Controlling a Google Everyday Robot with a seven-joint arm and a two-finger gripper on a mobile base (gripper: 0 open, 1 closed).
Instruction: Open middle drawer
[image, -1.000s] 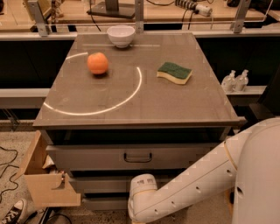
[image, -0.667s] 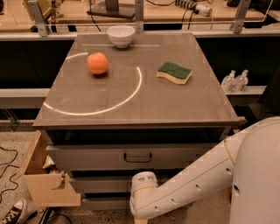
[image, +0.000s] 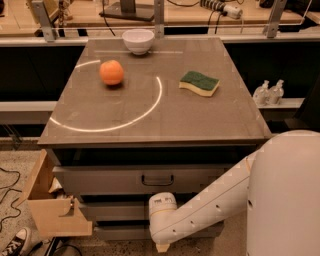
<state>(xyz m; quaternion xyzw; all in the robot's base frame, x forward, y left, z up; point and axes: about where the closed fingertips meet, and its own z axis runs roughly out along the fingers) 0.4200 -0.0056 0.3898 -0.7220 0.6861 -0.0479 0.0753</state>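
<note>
Middle drawer (image: 111, 210) is sitting apparently shut under the worktop's (image: 150, 125) front edge. End effector (image: 162, 246) is hanging low before it, grip state cannot tell. Grasp and pull are remaining.

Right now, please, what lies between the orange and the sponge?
Camera view: bare tabletop crossed by a white arc; the hand is low, by the drawers.

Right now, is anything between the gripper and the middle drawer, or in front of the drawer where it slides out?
Nothing visible stands between them; the gripper hangs at the bottom edge, just in front of the middle drawer. The cardboard box at its left end might catch it.
</note>
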